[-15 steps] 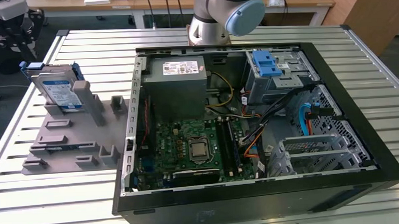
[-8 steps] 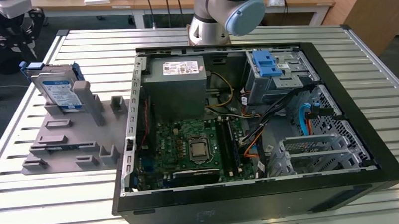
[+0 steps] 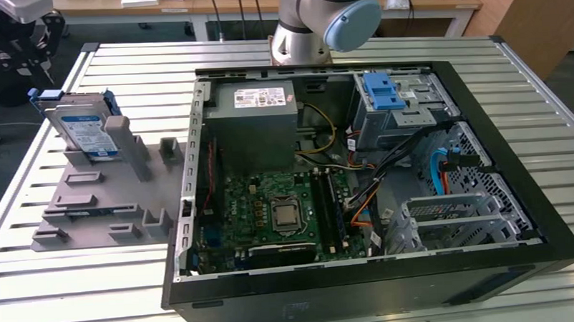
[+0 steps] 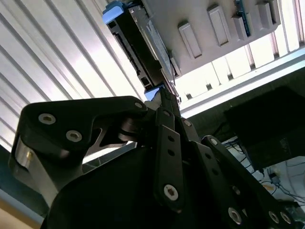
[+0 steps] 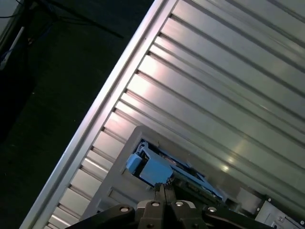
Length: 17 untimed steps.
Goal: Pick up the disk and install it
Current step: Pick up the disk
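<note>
The disk (image 3: 83,129), a silver drive with a blue-and-white label in a blue plastic carrier, stands on edge in a grey fixture (image 3: 107,203) at the exterior view's left. In the second wrist view my gripper (image 4: 164,95) hangs above the disk (image 4: 138,43), apart from it, its black fingers closed together with nothing between them. In the first wrist view the carrier's blue end (image 5: 151,169) lies just beyond the closed fingertips of the gripper (image 5: 165,188).
An open black computer case (image 3: 517,196) lies on the slatted metal table (image 3: 43,284), showing the motherboard (image 3: 279,211), a grey metal box (image 3: 257,119) and a grey cage with a blue latch (image 3: 392,100). The arm's base (image 3: 325,20) stands behind the case.
</note>
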Tool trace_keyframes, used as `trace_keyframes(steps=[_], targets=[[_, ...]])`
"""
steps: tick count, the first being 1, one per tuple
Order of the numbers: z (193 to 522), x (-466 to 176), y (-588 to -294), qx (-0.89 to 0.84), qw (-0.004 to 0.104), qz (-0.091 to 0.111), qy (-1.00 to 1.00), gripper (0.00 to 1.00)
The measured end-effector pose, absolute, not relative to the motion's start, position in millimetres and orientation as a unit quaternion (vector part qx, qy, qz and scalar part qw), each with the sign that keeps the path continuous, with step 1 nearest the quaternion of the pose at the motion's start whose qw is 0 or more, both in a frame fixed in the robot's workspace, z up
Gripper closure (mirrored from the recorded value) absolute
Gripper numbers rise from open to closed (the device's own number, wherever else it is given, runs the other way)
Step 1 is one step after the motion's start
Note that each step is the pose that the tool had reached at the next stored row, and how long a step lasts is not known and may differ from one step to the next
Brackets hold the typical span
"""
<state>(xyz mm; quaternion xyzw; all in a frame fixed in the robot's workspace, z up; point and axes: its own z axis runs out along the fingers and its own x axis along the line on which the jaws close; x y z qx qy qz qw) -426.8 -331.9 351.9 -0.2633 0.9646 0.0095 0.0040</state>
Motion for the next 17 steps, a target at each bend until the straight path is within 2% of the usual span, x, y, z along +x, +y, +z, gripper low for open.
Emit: trace_keyframes(steps=[17], targets=[[350.2,-426.9,-331.9,-0.378,0.003,0.01,0.926,0.89]])
